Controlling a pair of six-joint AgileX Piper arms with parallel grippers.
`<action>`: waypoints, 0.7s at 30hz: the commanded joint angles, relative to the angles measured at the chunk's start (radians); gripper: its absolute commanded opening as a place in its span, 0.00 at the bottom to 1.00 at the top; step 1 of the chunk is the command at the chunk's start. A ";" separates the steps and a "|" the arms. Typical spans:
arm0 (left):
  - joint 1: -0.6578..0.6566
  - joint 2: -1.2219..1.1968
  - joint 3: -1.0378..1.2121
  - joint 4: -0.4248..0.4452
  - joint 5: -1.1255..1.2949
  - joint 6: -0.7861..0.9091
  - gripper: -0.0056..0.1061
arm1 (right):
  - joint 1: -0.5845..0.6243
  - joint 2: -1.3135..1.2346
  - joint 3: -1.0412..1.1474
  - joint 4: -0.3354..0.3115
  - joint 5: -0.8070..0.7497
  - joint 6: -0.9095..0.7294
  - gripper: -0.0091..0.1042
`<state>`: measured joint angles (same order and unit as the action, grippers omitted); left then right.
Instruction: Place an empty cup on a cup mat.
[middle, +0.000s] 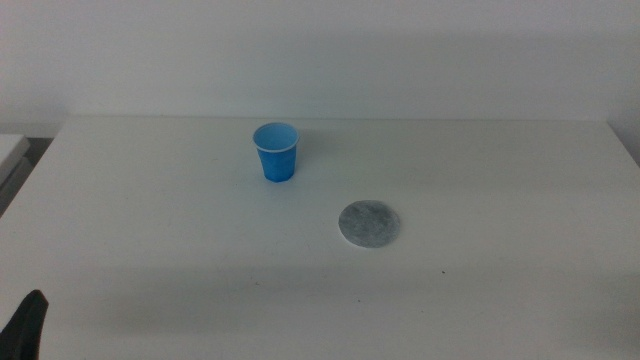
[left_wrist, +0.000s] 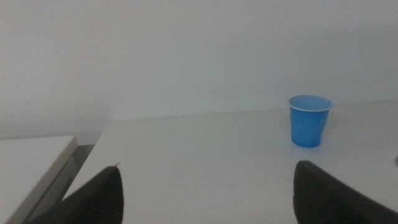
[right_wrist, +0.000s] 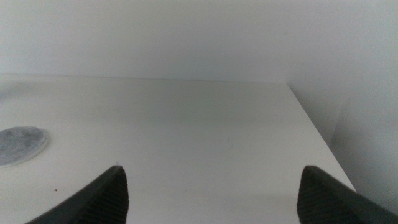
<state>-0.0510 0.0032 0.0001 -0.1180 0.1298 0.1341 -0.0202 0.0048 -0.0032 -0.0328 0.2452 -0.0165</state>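
The cup (middle: 277, 151) stands upright on the white table (middle: 150, 230), toward the far side, well apart from the cup mat (middle: 369, 223), which lies flat nearer the middle. The left claw (left_wrist: 208, 193) waits wide and empty at the near left corner; the right claw (right_wrist: 211, 196) is also wide, holding nothing.

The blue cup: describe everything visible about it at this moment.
The cup is small, bright blue and plastic-looking, with a pale whitish rim, tapering toward its base. It stands upright, mouth up, on the white table, and looks empty inside. It sits behind and left of the cup mat, clearly apart from it. Nothing touches it except the table; neither gripper is near.
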 joint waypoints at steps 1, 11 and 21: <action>0.003 -0.003 0.000 -0.011 -0.014 0.001 0.89 | 0.002 -0.005 0.003 -0.005 -0.006 -0.004 0.90; 0.001 0.645 -0.778 -0.033 0.580 0.001 0.89 | 0.002 -0.005 0.003 -0.005 -0.006 -0.004 0.90; -0.039 1.309 -1.421 -0.031 0.845 0.004 0.89 | 0.002 -0.005 0.003 -0.005 -0.006 -0.004 0.90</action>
<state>-0.0746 1.2406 -1.3504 -0.1512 0.9328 0.1515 -0.0202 0.0048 -0.0032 -0.0328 0.2452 -0.0165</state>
